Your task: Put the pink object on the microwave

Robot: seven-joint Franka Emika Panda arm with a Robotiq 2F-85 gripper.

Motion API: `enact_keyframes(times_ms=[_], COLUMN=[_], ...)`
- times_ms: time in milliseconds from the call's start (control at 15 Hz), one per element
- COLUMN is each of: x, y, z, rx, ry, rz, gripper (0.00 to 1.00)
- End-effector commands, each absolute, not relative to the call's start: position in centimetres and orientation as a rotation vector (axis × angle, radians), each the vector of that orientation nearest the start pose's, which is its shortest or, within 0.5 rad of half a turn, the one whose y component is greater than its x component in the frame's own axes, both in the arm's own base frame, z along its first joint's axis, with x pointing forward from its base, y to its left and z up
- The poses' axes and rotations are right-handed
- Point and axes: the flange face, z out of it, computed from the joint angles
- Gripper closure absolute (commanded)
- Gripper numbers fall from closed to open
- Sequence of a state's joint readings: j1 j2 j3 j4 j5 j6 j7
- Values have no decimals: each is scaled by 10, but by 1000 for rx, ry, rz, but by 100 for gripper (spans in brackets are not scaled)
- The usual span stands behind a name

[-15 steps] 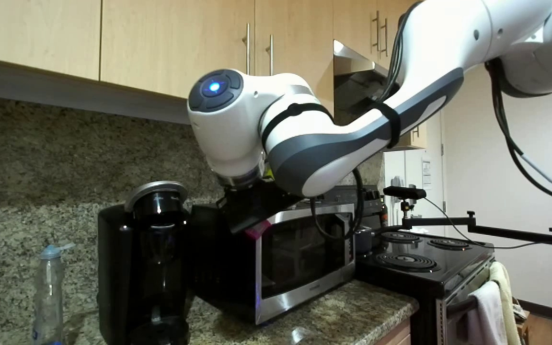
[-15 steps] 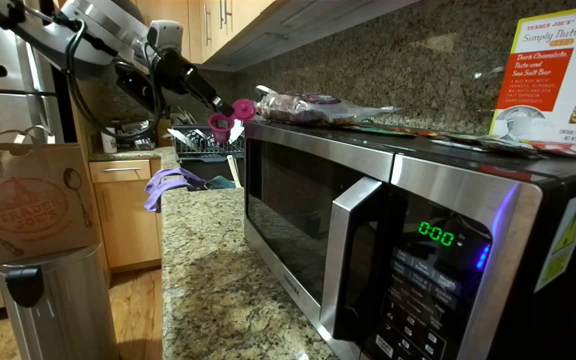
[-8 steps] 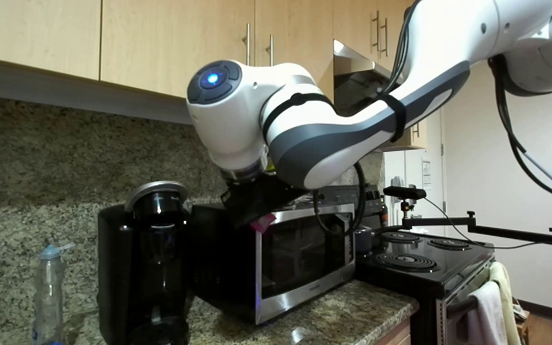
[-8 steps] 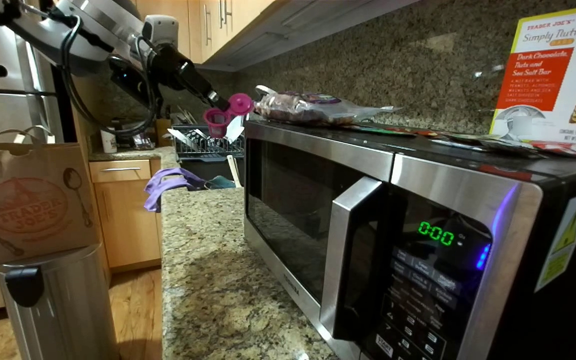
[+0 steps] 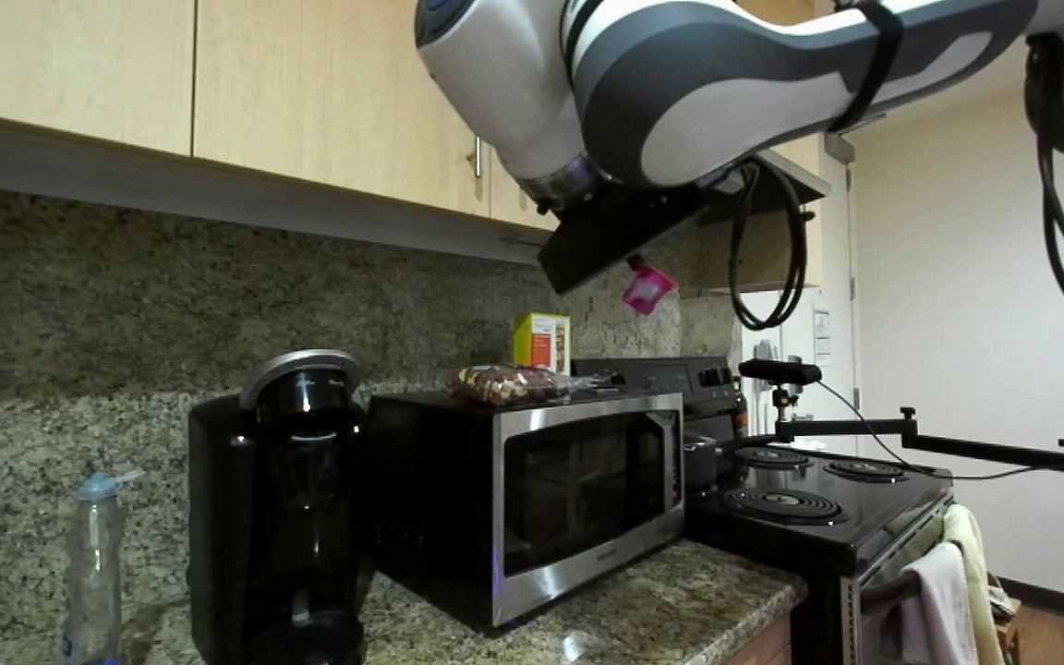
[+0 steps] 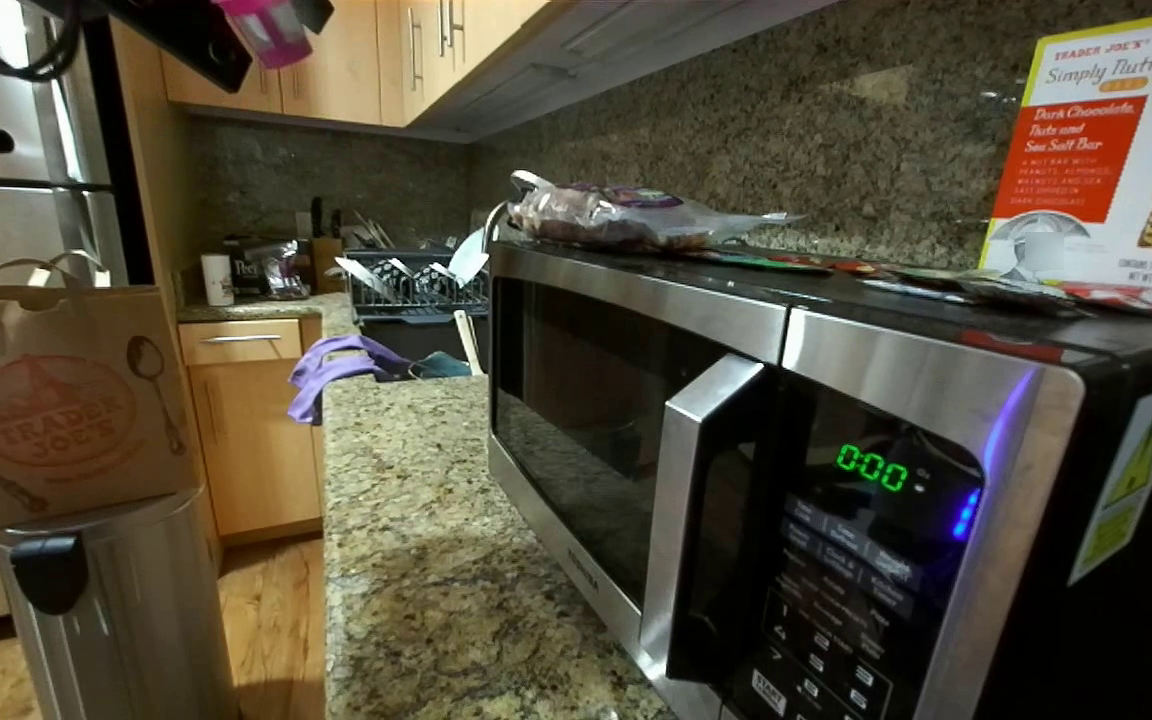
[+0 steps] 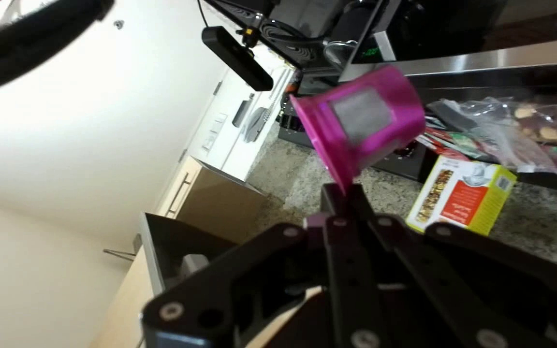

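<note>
Gripper (image 7: 344,193) is pinching pink object (image 7: 370,118) by its edge — wrist view is showing jaws closed together on it. Object, cup-shaped, is hanging tilted in air, higher than microwave (image 5: 532,503) and apart from it. In both exterior views, bag of nuts (image 5: 504,384) is lying on microwave top; bar box (image 5: 543,344) is standing upright. Coffee maker (image 5: 236,508) is standing just beside microwave, clear bottle (image 5: 95,563) standing at its other side. Display (image 6: 872,468) on microwave front is reading 0:00 in green.
</note>
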State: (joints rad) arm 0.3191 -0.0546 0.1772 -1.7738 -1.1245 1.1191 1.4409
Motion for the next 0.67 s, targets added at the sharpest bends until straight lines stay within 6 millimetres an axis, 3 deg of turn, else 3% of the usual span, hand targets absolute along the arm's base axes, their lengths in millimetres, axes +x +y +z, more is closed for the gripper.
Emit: enact_keyframes(times_ms=[0,400,600], x=[478,482,490], y=[121,117,85], z=[621,617,642], rx=[1629,1621,1531], ry=[-1074,-1075,-952], rz=[706,692,751], gripper=[96,96,99])
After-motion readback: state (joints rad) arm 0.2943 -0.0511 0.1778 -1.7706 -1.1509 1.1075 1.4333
